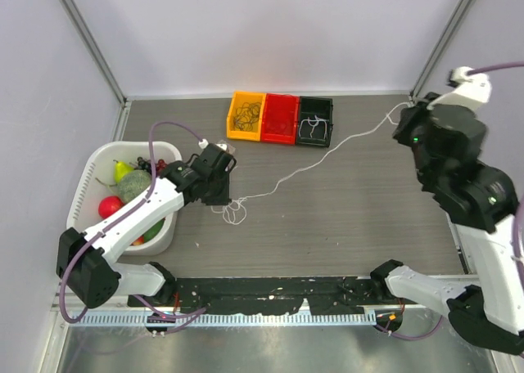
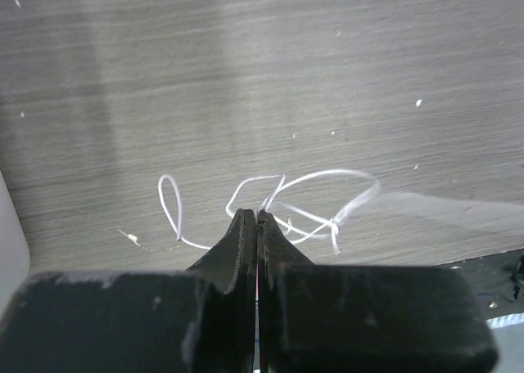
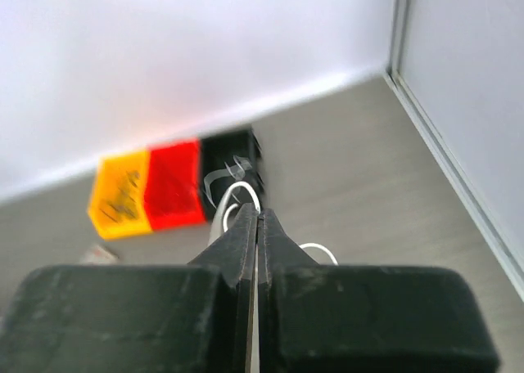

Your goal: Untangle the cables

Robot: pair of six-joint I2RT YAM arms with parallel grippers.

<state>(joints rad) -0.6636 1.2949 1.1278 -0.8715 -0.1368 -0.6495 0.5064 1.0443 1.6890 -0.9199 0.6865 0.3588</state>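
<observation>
A thin white cable (image 1: 311, 162) runs loosely across the table between my two grippers. My left gripper (image 1: 228, 198) is shut on its left end, where small white loops (image 1: 234, 214) lie on the table. In the left wrist view the closed tips (image 2: 256, 217) pinch the cable just behind the loops (image 2: 327, 199), and a thin red line shows between the jaws. My right gripper (image 1: 407, 111) is raised at the far right and shut on the other end. In the right wrist view (image 3: 258, 214) white loops (image 3: 239, 195) curl round the tips.
Three small bins stand at the back: an orange one (image 1: 246, 115) holding dark cables, a red one (image 1: 280, 118), and a black one (image 1: 315, 121) holding white cable. A white basket (image 1: 94, 164) of fruit sits at the left beside my left arm.
</observation>
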